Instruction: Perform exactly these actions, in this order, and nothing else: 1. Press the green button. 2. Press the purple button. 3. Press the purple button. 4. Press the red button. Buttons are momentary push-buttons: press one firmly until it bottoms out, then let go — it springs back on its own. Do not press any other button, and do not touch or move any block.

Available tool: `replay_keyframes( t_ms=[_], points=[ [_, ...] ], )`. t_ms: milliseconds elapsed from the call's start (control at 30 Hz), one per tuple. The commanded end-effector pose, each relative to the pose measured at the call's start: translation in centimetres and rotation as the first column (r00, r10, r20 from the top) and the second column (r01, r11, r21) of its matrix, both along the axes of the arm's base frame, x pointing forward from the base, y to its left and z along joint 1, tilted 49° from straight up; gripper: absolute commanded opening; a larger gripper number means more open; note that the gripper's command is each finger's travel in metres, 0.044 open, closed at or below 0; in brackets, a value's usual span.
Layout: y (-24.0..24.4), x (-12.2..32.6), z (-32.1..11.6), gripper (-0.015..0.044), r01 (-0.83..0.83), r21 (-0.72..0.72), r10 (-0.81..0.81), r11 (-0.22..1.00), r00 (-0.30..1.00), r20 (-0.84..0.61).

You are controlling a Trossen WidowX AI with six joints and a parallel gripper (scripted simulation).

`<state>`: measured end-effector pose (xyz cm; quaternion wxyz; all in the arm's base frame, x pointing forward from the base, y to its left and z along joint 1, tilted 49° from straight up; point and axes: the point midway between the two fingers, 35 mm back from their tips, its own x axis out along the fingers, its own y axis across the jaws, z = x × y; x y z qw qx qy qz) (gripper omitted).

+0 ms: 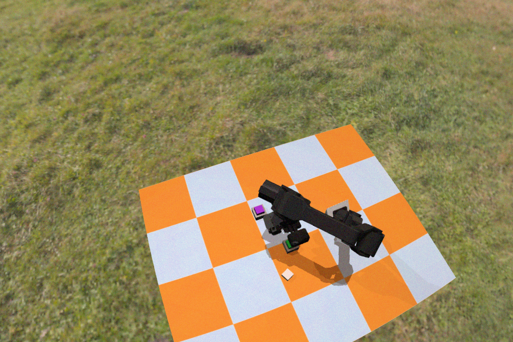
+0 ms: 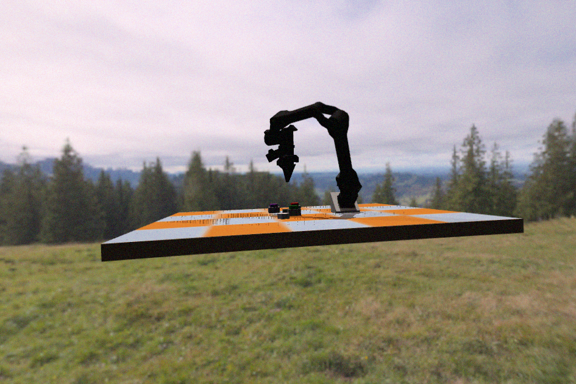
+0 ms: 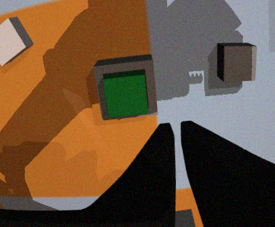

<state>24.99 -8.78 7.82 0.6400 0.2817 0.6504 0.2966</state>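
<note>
My gripper (image 2: pixel 288 181) (image 3: pixel 175 132) is shut and empty, raised well above the table. The green button (image 1: pixel 288 244) (image 3: pixel 127 95) stands up in its grey base; in the wrist view it lies ahead and left of the fingertips. The purple button (image 1: pixel 259 209) (image 2: pixel 273 205) stands beyond the gripper in the top view, uncovered. The red button (image 2: pixel 294 204) shows behind the green one in the exterior view; the arm hides it in the top view.
A pale block (image 1: pixel 287 274) (image 3: pixel 5 43) (image 2: pixel 283 216) sits near the green button. A grey-brown block (image 3: pixel 237 62) stands on the other side of it. Dark parts of other objects show at the wrist view's right edge. The checkered table (image 1: pixel 180 258) carries everything.
</note>
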Motion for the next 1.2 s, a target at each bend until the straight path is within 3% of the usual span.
replay_keyframes(
  t_ms=[0, 267, 400, 567, 767, 1167],
  points=[
    [-3.2, 1.7, -3.1, 0.002, 0.003, -0.007, -0.003, 1.0, 1.0, -0.01],
    [-8.6, 4.2, -10.2, 0.002, -0.006, -0.004, 0.006, 1.0, 1.0, -0.001],
    [-9.3, 4.4, -11.6, 0.002, -0.01, 0.0, 0.01, 1.0, 1.0, 0.003],
    [-9.2, 4.5, -11.7, 0.002, -0.01, 0.0, 0.01, 1.0, 1.0, 0.004],
    [-4.9, 4.3, -15.5, 0.002, -0.01, 0.001, 0.01, 1.0, 1.0, 0.005],
    [-3.9, 4.3, -16.4, 0.002, -0.01, 0.002, 0.01, 1.0, 1.0, 0.005]
  ],
)
